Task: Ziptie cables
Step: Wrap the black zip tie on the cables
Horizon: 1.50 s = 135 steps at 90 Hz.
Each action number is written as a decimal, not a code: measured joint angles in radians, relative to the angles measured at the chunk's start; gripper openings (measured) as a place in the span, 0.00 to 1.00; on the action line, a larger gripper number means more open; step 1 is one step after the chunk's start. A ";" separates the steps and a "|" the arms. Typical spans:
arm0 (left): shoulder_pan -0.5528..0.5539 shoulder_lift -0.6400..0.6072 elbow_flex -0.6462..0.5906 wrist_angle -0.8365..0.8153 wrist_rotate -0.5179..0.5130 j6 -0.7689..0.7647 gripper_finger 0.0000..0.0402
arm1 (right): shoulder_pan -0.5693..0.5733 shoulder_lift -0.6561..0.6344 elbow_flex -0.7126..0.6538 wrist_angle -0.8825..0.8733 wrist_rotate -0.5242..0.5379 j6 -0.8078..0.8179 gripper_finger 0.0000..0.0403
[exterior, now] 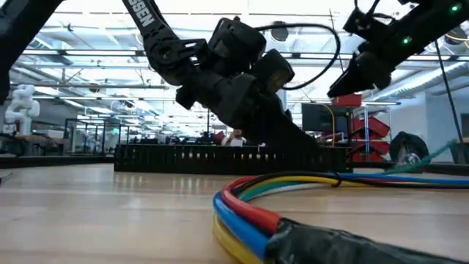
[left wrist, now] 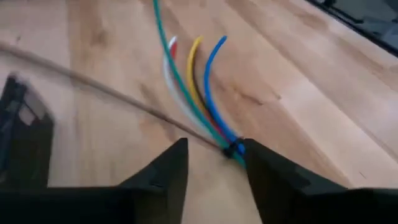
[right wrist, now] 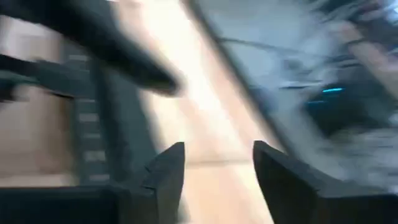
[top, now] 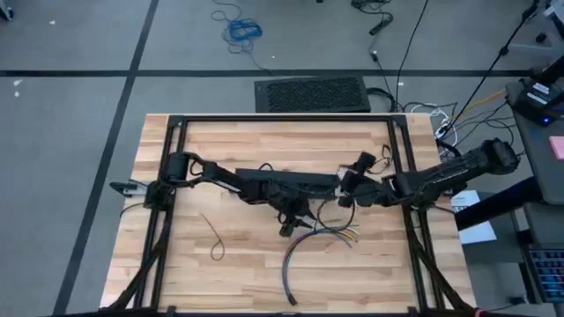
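The cables (top: 328, 236) lie on the wooden table, a bundle of coloured wires (left wrist: 199, 81) fanning out at one end and entering a black sleeve (exterior: 330, 242) at the other. A dark ziptie (left wrist: 231, 150) wraps the bundle, and its thin tail (left wrist: 112, 90) runs off across the table. My left gripper (left wrist: 214, 155) is open just above the table, with the bundle and the ziptie beyond its fingertips. My right gripper (top: 345, 183) is open in the air over the black slotted bar, with nothing between its fingers (right wrist: 168, 168).
A long black slotted bar (top: 291, 180) lies across the middle of the table, behind the cables. A second loose ziptie (top: 214, 236) lies on the table to the left. A black frame (top: 282, 119) borders the table.
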 joint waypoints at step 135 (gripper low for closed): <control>-0.691 -0.436 -0.006 -1.153 -1.040 -1.413 0.44 | -0.084 0.728 0.244 0.366 -1.353 -0.294 0.23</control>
